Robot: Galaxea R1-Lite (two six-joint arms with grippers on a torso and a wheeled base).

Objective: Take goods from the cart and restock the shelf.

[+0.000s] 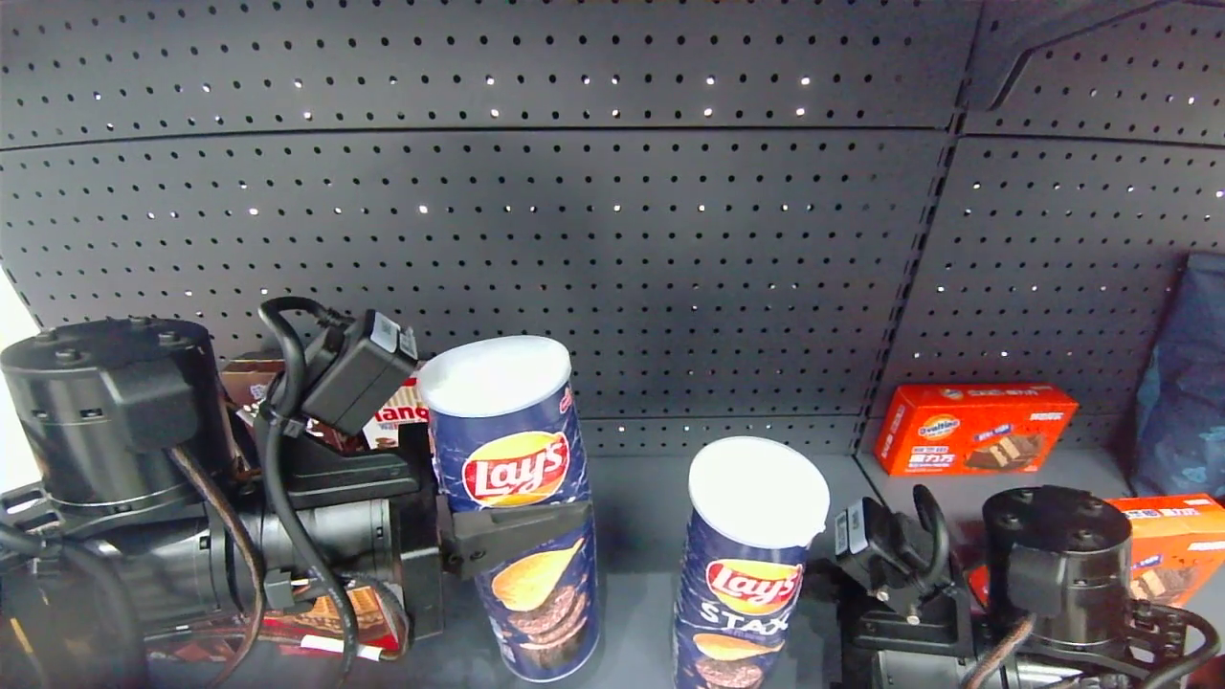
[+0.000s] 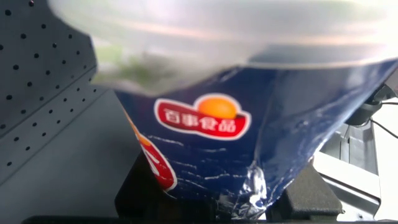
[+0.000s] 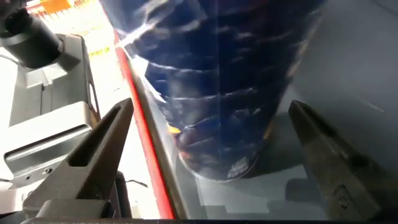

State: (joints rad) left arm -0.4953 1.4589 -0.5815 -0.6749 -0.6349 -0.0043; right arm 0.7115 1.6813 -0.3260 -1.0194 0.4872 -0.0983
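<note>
Two tall blue chip cans with white lids stand on the dark shelf floor [image 1: 641, 517]. My left gripper [image 1: 517, 526] is shut on the left can [image 1: 507, 450] around its middle, one finger lying across the front. In the left wrist view that can [image 2: 249, 130] sits between the dark pads [image 2: 311, 196]; I cannot tell whether its base rests on the shelf. The right can [image 1: 751, 565] stands upright on the shelf. My right gripper [image 3: 211, 109] is open around its lower part [image 3: 217, 93], with a gap between each finger [image 3: 93, 162] and the can.
A dark pegboard wall [image 1: 612, 239] closes the back. Two orange boxes [image 1: 976, 428] [image 1: 1168, 545] and a blue bag [image 1: 1187, 383] sit to the right. A brown and white box [image 1: 397, 416] stands behind the left wrist. The shelf's red front edge [image 3: 140, 143] runs beside the right can.
</note>
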